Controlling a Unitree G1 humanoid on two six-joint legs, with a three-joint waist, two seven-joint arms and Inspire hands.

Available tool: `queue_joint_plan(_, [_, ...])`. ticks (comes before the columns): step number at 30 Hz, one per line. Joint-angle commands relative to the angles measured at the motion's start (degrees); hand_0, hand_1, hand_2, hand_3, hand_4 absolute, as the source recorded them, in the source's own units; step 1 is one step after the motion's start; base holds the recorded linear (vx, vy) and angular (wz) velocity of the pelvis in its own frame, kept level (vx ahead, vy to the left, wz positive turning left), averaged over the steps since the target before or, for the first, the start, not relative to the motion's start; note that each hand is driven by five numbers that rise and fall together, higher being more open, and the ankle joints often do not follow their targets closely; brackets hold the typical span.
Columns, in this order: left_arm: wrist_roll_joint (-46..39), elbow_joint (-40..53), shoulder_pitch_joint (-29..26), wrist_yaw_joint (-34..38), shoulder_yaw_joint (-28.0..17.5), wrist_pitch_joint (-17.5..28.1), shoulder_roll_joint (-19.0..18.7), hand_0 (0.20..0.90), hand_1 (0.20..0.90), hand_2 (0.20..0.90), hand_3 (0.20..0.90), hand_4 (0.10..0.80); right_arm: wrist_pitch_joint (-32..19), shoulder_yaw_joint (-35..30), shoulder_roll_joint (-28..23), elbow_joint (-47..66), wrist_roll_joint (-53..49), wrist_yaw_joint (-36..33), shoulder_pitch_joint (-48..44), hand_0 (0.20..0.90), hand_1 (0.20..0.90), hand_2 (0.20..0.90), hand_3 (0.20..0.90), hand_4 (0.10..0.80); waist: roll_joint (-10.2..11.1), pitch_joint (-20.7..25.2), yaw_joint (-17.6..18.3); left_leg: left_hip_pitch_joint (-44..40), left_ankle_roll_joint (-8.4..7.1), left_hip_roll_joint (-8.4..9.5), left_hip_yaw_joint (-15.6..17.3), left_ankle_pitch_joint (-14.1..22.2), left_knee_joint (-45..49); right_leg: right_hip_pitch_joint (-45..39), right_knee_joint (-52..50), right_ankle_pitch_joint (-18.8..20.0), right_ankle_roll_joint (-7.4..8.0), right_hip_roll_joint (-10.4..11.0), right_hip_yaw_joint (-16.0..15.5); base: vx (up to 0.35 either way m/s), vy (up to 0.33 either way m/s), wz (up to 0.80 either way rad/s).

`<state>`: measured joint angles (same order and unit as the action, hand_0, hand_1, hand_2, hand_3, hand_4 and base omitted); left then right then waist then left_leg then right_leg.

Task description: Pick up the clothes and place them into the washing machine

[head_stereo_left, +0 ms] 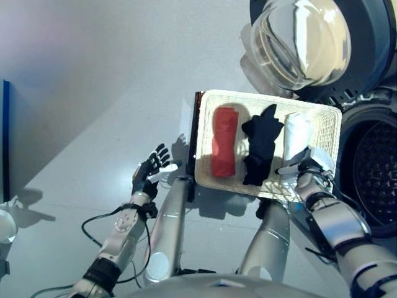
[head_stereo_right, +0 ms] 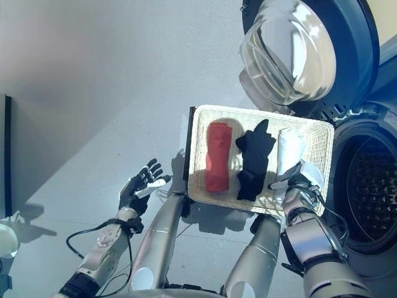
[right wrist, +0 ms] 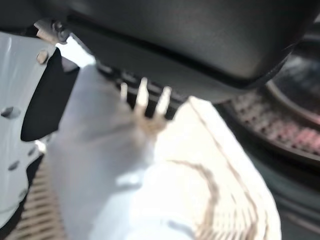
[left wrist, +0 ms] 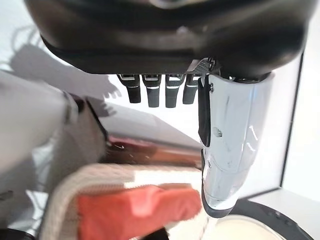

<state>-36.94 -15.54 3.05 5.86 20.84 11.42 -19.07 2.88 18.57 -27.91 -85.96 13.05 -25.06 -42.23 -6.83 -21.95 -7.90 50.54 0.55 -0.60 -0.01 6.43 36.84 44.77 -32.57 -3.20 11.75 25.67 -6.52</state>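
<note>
A pale wicker basket point(head_stereo_left: 267, 97) holds three rolled clothes side by side: a red one point(head_stereo_left: 224, 149), a black one point(head_stereo_left: 260, 150) and a white one point(head_stereo_left: 296, 131). My right hand point(head_stereo_left: 310, 171) rests at the basket's near right corner, on the near end of the white cloth point(right wrist: 110, 165). Its fingers lie straight on the cloth and its white-covered thumb points left, apart from them. My left hand point(head_stereo_left: 149, 172) hovers over the floor, left of the basket, with its fingers spread and nothing in it. The red cloth point(left wrist: 135, 210) shows past them in the left wrist view.
The washing machine's drum point(head_stereo_left: 372, 174) gapes just right of the basket, and its round glass door point(head_stereo_left: 304, 37) swings open behind the basket. A dark stand point(head_stereo_left: 197, 143) carries the basket's left side. A dark blue panel point(head_stereo_left: 5, 136) stands at the far left.
</note>
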Motion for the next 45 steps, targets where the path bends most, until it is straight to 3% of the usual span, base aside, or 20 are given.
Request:
queue_joint_plan(1, [0.45,8.57,1.36,-0.52,-1.1,2.1,-0.87,0.9,0.9,0.9,0.9,0.8,3.14,2.11,-2.23,-1.57,3.41,4.42,0.25,0.2,0.2,0.2,0.2,0.3,-3.36,-0.84,-2.09,0.95,-3.93,-2.54,-2.89,2.87,2.4,1.63,-3.72,-1.02,-1.73,-0.42,2.99,-0.008,0.008,0.05])
queue_joint_plan(8, [0.52,9.36,0.88,-0.07,-0.71,1.62,-0.89,0.9,0.9,0.9,0.9,0.8,4.32,-0.02,-2.66,-2.52,1.81,3.15,-1.61,0.2,0.2,0.2,0.2,0.3,-3.13,-0.85,-1.77,1.11,-3.91,-2.66,-2.62,3.09,2.5,2.32,-4.0,-1.24,-1.81,-0.6,3.51,-0.002,-0.001,0.02])
queue_joint_plan(16, [-0.38,8.09,0.69,1.49,-1.75,2.5,-0.79,0.9,0.9,0.9,0.9,0.8,1.88,-7.4,-3.87,-0.94,-8.58,-1.45,-1.04,0.2,0.2,0.2,0.2,0.3,-2.47,-0.46,-0.66,-0.51,-4.0,-3.33,-2.21,3.59,1.81,1.63,-3.48,-1.38,-1.73,-0.93,3.7,0.004,-0.001,-0.02])
queue_joint_plan(25, [-2.23,4.98,0.59,3.5,-3.61,3.37,0.29,0.9,0.9,0.9,0.9,0.8,-11.24,-23.18,-1.94,9.22,-39.54,-4.82,2.75,0.2,0.2,0.2,0.2,0.3,-0.94,-0.26,2.91,-4.18,-4.55,-5.1,-0.49,4.08,-0.63,0.14,-0.54,-0.78,-1.23,-2.34,4.72,0.012,0.009,-0.18])
queue_joint_plan(26, [-2.42,4.98,0.63,3.48,-3.78,3.53,0.28,0.9,0.9,0.9,0.9,0.8,-13.05,-24.31,-1.58,10.8,-42.43,-4.4,3.34,0.2,0.2,0.2,0.2,0.3,-0.74,-0.53,3.4,-3.82,-4.28,-5.12,0.1,1.99,-1.36,0.45,0.55,1.2,-1.71,-2.28,4.46,0.024,-0.008,-0.29])
queue_joint_plan(27, [-2.77,5.01,0.75,3.5,-3.98,3.65,0.36,0.9,0.9,0.9,0.9,0.8,-14.34,-25.45,-1.08,12.11,-44.91,-4.05,4.45,0.2,0.2,0.2,0.2,0.3,-0.61,-0.14,3.76,-4.7,-4.77,-5.42,-0.21,4.11,-0.91,-0.07,-0.19,-0.71,-1.13,-2.49,4.8,0.013,-0.022,-0.2])
queue_joint_plan(29, [-3.62,4.04,0.86,3.41,-3.97,3.91,0.84,0.9,0.9,0.9,0.9,0.8,-16.99,-28.94,-0.96,14.04,-50.7,-3.36,6.16,0.2,0.2,0.2,0.2,0.3,-0.34,-0.2,4.92,-4.77,-4.74,-5.58,0.12,2.29,-1.58,-0.21,1.04,1.05,-1.6,-2.43,4.56,-0.017,-0.039,-0.17])
queue_joint_plan(33, [-4.74,3.82,1.02,3.56,-4.3,4.35,1.34,0.9,0.9,0.9,0.9,0.8,-21.24,-31.14,0.56,19.44,-56.38,-2.43,8.0,0.2,0.2,0.2,0.2,0.3,0.08,0.33,6.14,-5.94,-5.08,-6.08,0.32,2.05,-2.71,-1.07,1.87,1.3,-1.51,-2.85,4.38,0.029,-0.025,-0.13])
queue_joint_plan(34, [-4.75,3.79,1.09,3.56,-4.32,4.33,1.29,0.9,0.9,0.9,0.9,0.8,-21.24,-31.13,0.68,19.53,-56.36,-2.49,8.13,0.2,0.2,0.2,0.2,0.3,0.07,0.67,6.0,-6.58,-5.4,-6.22,-0.06,3.93,-2.33,-1.53,1.15,-0.47,-1.03,-3.03,4.68,0.035,-0.025,-0.12])
queue_joint_plan(35, [-4.74,3.83,1.09,3.77,-4.57,4.41,1.47,0.9,0.9,0.9,0.9,0.8,-23.24,-32.3,1.68,22.67,-59.07,-2.01,8.69,0.2,0.2,0.2,0.2,0.3,0.33,0.51,6.51,-6.21,-5.27,-6.29,0.27,2.05,-2.88,-1.35,2.05,1.21,-1.52,-2.98,4.41,0.022,-0.019,-0.16])
queue_joint_plan(38, [-5.22,3.53,1.13,3.94,-5.1,4.49,2.16,0.9,0.9,0.9,0.9,0.8,-27.52,-34.42,3.52,28.36,-63.25,-1.57,9.65,0.2,0.2,0.2,0.2,0.3,0.51,0.78,7.17,-6.58,-5.61,-6.58,0.19,2.1,-3.25,-1.34,2.04,1.08,-1.45,-3.19,4.5,-0.009,-0.028,-0.09])
queue_joint_plan(45, [-7.09,3.85,1.87,3.45,-3.5,4.05,2.43,0.9,0.9,0.9,0.9,0.8,-35.26,-40.85,5.29,33.48,-78.59,1.19,4.45,0.2,0.2,0.2,0.2,0.3,0.37,1.52,7.17,-7.62,-5.99,-6.73,0.51,2.17,-4.18,-2.02,2.4,0.92,-1.26,-3.57,4.43,0.016,-0.012,-0.02])
